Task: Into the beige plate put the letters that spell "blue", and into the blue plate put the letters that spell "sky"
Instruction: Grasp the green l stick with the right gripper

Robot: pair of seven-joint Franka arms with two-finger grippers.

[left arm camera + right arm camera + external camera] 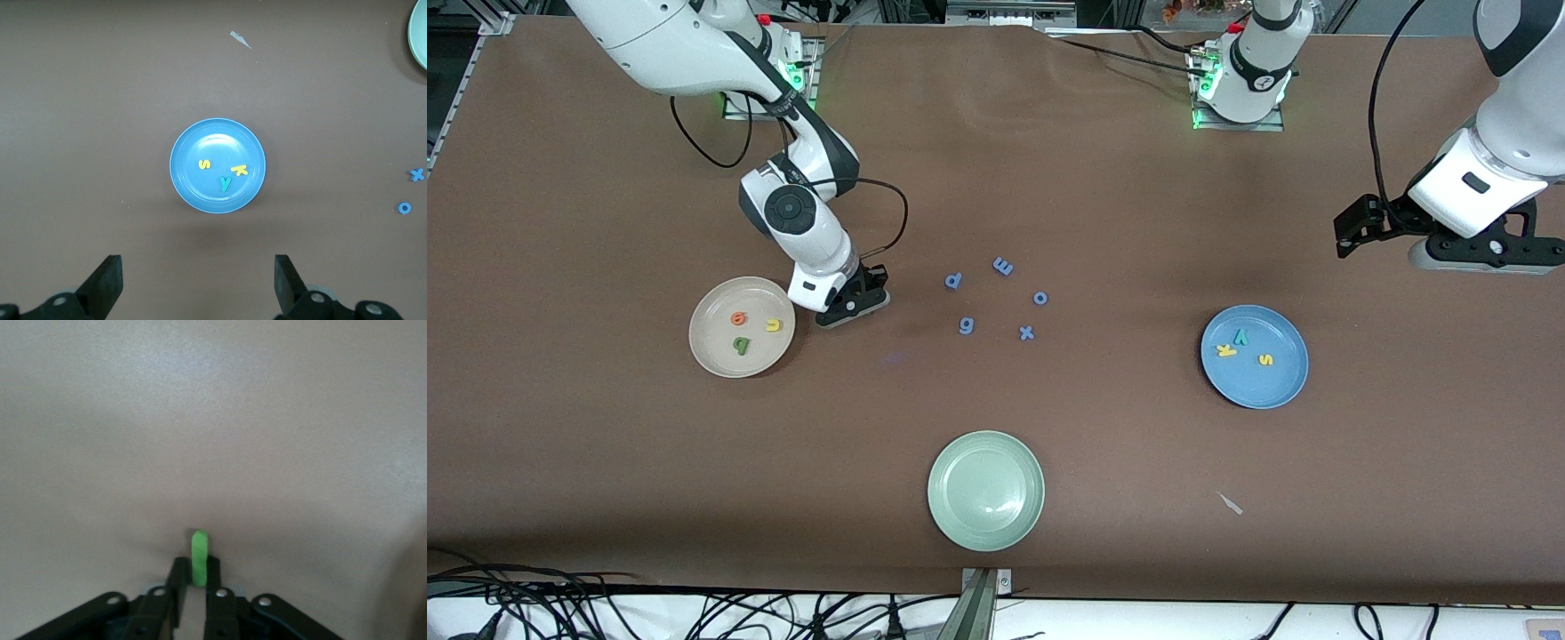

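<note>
A: Nearest the camera is the green plate [985, 490], bare, with open table [605, 462] all round it and a pale scrap [1230, 503] toward the left arm's end.

B: And the middle?

A: Five blue letters [997, 299] lie loose there, apart from each other and well apart from every plate.

B: The right gripper [854, 307]?

A: Down at the table just beside the beige plate [711, 351], clenched on the l [199, 557], which stands on end between its fingers [177, 583]. The blue letters lie near it, toward the left arm's end.

B: What is in that plate?

A: The e [738, 318], u [773, 325] and b [740, 344].

B: The other plate?

A: The blue plate [1285, 378] holds s [1264, 359], k [1226, 350] and y [1240, 336]. The left gripper [199, 283] waits above the table near it, spread wide and holding nothing.
</note>
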